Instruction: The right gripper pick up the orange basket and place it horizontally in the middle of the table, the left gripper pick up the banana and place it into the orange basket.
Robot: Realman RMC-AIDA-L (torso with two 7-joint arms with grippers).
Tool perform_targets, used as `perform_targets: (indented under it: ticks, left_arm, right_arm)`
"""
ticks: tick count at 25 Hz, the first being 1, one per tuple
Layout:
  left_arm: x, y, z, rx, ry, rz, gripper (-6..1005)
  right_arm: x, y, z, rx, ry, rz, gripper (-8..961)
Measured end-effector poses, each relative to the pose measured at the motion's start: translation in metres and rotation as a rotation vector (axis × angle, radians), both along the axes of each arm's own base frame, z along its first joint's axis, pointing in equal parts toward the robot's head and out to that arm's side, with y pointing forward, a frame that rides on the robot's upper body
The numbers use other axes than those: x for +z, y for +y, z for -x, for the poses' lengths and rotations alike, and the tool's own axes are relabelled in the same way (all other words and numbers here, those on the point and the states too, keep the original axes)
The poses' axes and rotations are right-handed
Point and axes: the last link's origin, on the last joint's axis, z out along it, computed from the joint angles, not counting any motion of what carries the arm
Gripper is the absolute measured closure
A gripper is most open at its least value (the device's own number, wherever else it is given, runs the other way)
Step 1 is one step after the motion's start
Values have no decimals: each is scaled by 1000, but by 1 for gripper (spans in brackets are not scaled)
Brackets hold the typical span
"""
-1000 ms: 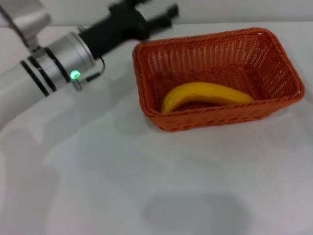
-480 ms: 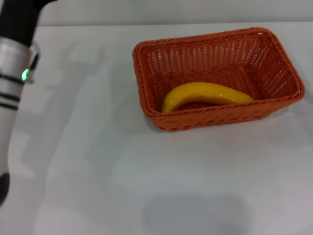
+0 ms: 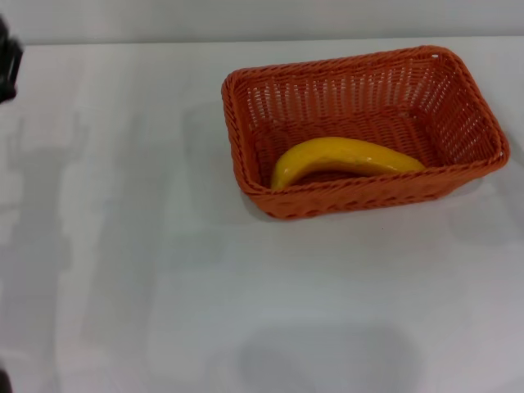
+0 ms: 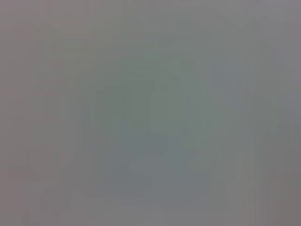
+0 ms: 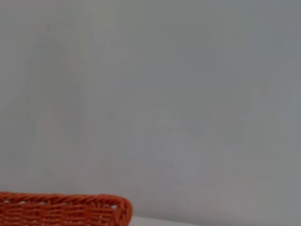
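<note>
The orange basket (image 3: pixel 458 123) lies lengthwise on the white table (image 3: pixel 246 295), right of centre in the head view. The yellow banana (image 3: pixel 344 157) rests inside it along the near wall, free of any gripper. A black sliver of the left gripper (image 3: pixel 6 65) shows at the far left edge, well away from the basket. The right gripper is out of view. A stretch of the orange basket's braided rim (image 5: pixel 66 209) appears in the right wrist view. The left wrist view shows only a blank grey surface.
Bare white tabletop (image 3: pixel 123 246) surrounds the basket to the left and in front. The table's far edge (image 3: pixel 123 41) meets a pale wall behind the basket.
The left arm has drawn back from beside the basket to the left, leaving the head view almost entirely. Basket and banana have not moved.
</note>
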Motion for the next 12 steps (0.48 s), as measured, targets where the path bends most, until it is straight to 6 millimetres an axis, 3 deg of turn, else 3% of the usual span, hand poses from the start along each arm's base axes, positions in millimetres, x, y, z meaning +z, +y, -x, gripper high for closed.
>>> perform_targets:
  ticks: [5, 12]
  left_arm:
    - [-5, -18, 27, 117, -8, 28, 124]
    - [-7, -28, 39, 179, 29, 43, 124]
  right_arm:
    - [6, -1, -7, -30, -12, -60, 113]
    - [25, 3, -22, -122, -25, -182, 113]
